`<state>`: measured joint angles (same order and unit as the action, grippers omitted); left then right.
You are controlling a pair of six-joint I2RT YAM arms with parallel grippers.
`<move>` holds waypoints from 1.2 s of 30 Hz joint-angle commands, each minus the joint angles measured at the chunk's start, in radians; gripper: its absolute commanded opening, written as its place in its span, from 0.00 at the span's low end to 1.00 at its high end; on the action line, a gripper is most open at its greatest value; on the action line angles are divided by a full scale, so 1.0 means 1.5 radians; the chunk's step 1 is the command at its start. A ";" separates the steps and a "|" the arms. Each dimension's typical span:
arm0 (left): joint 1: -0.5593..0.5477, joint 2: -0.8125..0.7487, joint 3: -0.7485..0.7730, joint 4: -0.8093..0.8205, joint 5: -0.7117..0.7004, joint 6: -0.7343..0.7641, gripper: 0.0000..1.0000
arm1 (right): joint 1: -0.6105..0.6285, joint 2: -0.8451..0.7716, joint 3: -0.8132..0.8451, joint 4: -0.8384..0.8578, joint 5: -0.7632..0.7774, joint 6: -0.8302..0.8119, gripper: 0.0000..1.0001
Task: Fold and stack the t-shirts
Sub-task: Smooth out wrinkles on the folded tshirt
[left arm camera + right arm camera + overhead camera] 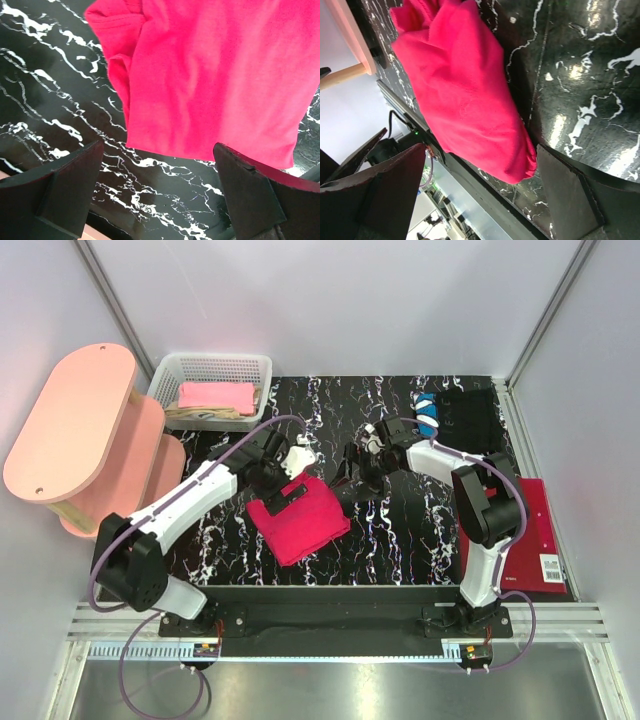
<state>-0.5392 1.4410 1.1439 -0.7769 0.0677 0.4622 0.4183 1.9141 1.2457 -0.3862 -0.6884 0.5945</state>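
At the middle of the top view, nearest the arm bases, a crimson-red soft cloth t-shirt (pixel 298 520) lies on the black, white-veined marble-pattern table (pixel 400 550). It is already folded into a compact, slightly skewed packet, with a bunched edge showing at the upper left of the left wrist view.

Just beyond it, the left gripper (pixel 290 482) hangs over the packet's upper left corner. Its jaws are spread wide with nothing between them. The right gripper (pixel 350 472) sits just off the upper right corner, its jaws equally wide and empty, and in its own view it faces the shirt's rounded fold.

Farther back, at the upper left, a white plastic mesh basket (pixel 210 360) holds a folded pink tee (pixel 215 396) on top of a beige one (pixel 200 416). At the upper right lies a black tee with a blue-white patch (pixel 468 412). I cannot tell whether it is folded.

The red shirt's folding looks finished, or nearly so. It is not yet on any pile, and the black one lies apart, so the stacking appears to remain.
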 commanded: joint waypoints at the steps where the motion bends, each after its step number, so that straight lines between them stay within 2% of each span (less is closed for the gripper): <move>1: -0.007 0.009 0.029 0.009 -0.003 -0.008 0.99 | -0.015 0.006 -0.020 0.037 0.010 -0.023 1.00; 14: -0.025 0.079 0.029 0.019 -0.011 -0.009 0.99 | -0.027 0.031 -0.104 0.135 -0.033 0.011 1.00; 17: -0.035 0.100 0.028 0.025 -0.018 -0.010 0.99 | -0.027 0.037 -0.132 0.182 -0.058 0.045 1.00; 21: -0.044 0.120 0.027 0.032 -0.022 -0.008 0.99 | -0.025 0.044 -0.189 0.298 -0.100 0.097 1.00; 30: -0.079 0.164 0.023 0.055 -0.026 -0.016 0.99 | 0.006 0.069 -0.214 0.317 -0.084 0.095 1.00; 36: -0.104 0.184 -0.030 0.116 -0.039 -0.022 0.99 | 0.033 0.102 -0.194 0.337 -0.095 0.115 1.00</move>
<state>-0.6743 1.7000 1.1358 -0.6880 0.0349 0.4438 0.4255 1.9797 0.9665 0.1467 -0.9363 0.7849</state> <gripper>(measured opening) 0.987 0.993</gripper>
